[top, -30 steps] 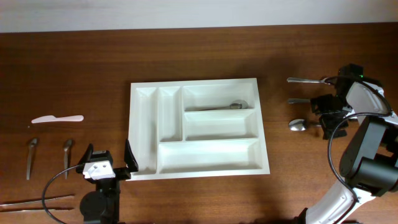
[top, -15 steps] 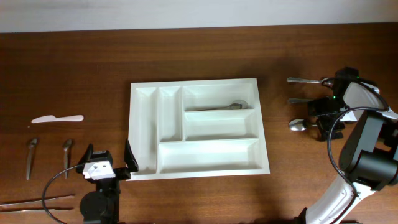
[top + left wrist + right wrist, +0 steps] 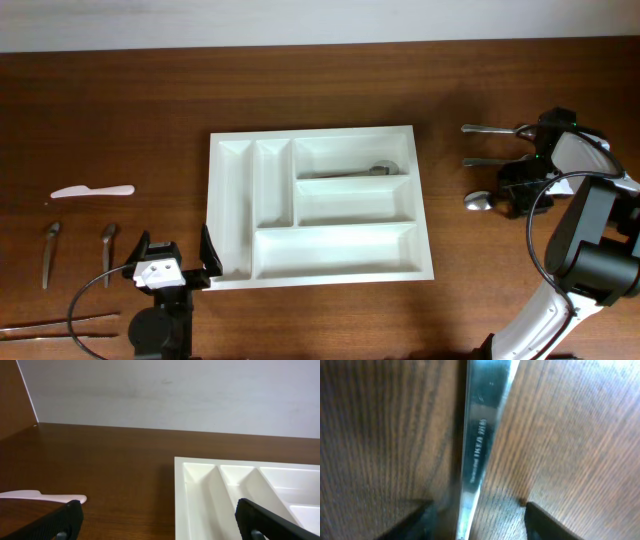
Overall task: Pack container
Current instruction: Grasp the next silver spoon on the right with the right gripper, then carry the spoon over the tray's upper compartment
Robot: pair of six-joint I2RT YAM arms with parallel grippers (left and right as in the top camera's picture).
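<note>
The metal handle (image 3: 480, 445) on the wooden surface (image 3: 570, 435), seen by the right wrist camera, bears a stamped "IKEA" running lengthwise, sideways to the view; smaller characters follow on the same line, too blurred to read.

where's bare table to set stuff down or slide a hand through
Bare wood behind the container, and between it and the white knife. Crowded right of it, where three utensils lie by the right tool.
</note>
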